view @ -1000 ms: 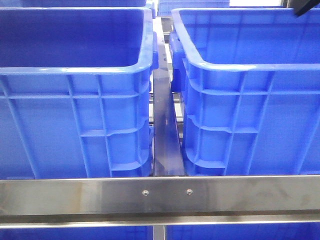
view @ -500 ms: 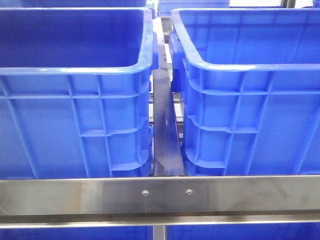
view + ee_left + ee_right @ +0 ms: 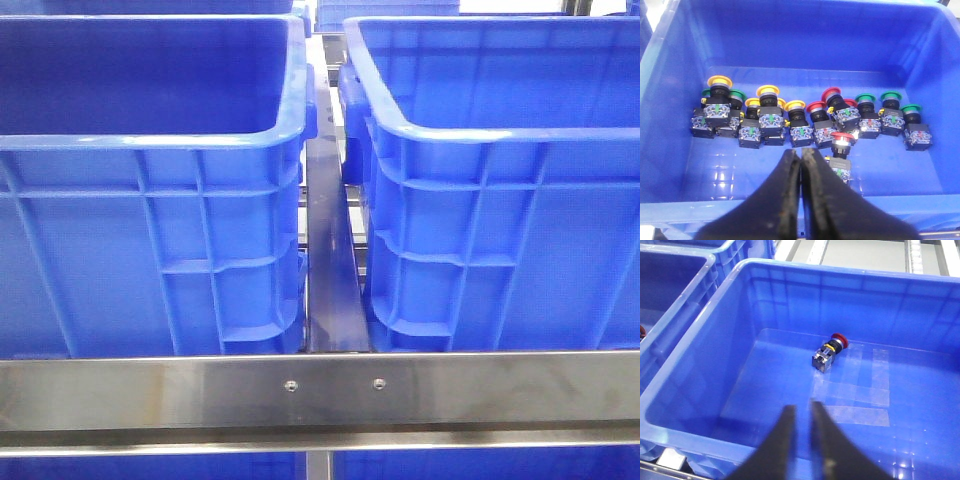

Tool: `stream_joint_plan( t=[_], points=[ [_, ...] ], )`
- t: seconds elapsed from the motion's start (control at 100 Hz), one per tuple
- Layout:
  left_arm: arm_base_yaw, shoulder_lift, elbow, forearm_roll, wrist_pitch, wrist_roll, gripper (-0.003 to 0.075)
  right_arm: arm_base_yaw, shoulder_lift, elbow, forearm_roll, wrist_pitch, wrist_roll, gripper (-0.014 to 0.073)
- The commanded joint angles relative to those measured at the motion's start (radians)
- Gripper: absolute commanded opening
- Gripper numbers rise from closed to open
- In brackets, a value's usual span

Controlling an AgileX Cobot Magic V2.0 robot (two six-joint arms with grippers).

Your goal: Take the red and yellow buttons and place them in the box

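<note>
Many mushroom-capped buttons (image 3: pixel 805 122) fill glossy plastic bin (image 3: pixel 805 50).

Beneath my left wrist, red, yellow and green mushroom-head buttons (image 3: pixel 810 122) cluster in a blue plastic box (image 3: pixel 800 55); one red-capped button (image 3: pixel 827 353) lies sideways in my right-hand blue box (image 3: pixel 790 305).

Two blue bins sat side by side behind a steel rail (image 3: pixel 320 392), left bin (image 3: pixel 150 200) & right bin (image 3: pixel 500 200) w/ dark strip (image 3: pixel 330 260) between.

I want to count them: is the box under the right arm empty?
No. One red button lies on its side on the blue box's floor.
</note>
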Motion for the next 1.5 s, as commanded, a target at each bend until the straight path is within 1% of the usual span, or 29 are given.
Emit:
stream_joint_plan(
  t=[0.0, 0.19, 0.29, 0.34, 0.41, 0.46, 0.48, 0.53, 0.55, 0.58, 0.6, 0.65, 0.84, 0.94, 1.1, 1.36, 1.49],
  points=[
    [0.001, 0.003, -0.026, 0.006, -0.075, -0.005, -0.0019, 0.0, 0.001, -0.025, 0.0, -0.066, -0.011, -0.0064],
    [0.001, 0.005, -0.026, 0.006, -0.075, -0.005, -0.001, 0.0, 0.001, -0.025, 0.0, -0.065, -0.011, -0.0069],
    [0.001, 0.005, -0.026, 0.006, -0.075, -0.005, 0.0055, 0.0, 0.001, -0.025, 0.0, -0.062, -0.011, -0.0069],
    [0.001, 0.005, -0.026, 0.006, -0.075, -0.005, 0.0106, 0.0, 0.001, -0.025, 0.0, -0.058, -0.011, -0.0069],
    [0.001, 0.005, -0.026, 0.006, -0.075, -0.005, 0.0202, 0.0, 0.001, -0.025, 0.0, -0.056, -0.011, -0.0069],
    [0.001, 0.005, -0.026, 0.006, -0.075, -0.005, 0.0302, 0.0, 0.001, -0.025, 0.0, -0.056, -0.011, -0.0069],
    [0.001, 0.005, -0.026, 0.006, -0.075, -0.005, 0.033, 0.0, 0.001, -0.025, 0.0, -0.056, -0.011, -0.0069],
    [0.001, 0.005, -0.026, 0.008, -0.075, -0.005, 0.0445, 0.0, 0.001, -0.025, 0.0, -0.056, -0.011, -0.0069],
    [0.001, 0.005, -0.026, 0.012, -0.075, -0.005, 0.0472, 0.0, 0.001, -0.025, 0.0, -0.056, -0.011, -0.0069],
    [0.001, 0.005, -0.026, 0.016, -0.075, -0.005, 0.0533, 0.0, 0.001, -0.025, 0.0, -0.056, -0.011, -0.0069],
    [0.001, 0.005, -0.026, 0.018, -0.075, -0.005, 0.0561, 0.0, 0.001, -0.025, 0.0, -0.056, -0.011, -0.0069],
    [0.001, 0.005, -0.026, 0.018, -0.075, -0.005, 0.0601, 0.0, 0.001, -0.025, 0.0, -0.056, -0.011, -0.0069],
    [0.001, 0.014, -0.029, 0.018, -0.096, -0.005, 0.0601, 0.0, 0.001, -0.025, 0.0, -0.057, -0.011, -0.0069],
    [0.001, 0.069, -0.06, 0.018, -0.078, -0.005, 0.0601, 0.0, 0.001, -0.025, 0.0, -0.057, -0.011, -0.0069],
    [0.001, 0.254, -0.162, 0.019, 0.0, -0.005, 0.06, 0.0, 0.001, -0.025, 0.0, -0.057, -0.011, -0.0069],
    [0.005, 0.57, -0.319, 0.019, -0.001, -0.005, 0.0599, 0.0, 0.001, -0.025, 0.0, -0.056, -0.011, -0.0069],
    [0.034, 0.694, -0.376, 0.019, -0.021, -0.005, 0.0599, 0.0, 0.001, -0.025, 0.0, -0.055, -0.011, -0.0069]
  ],
)
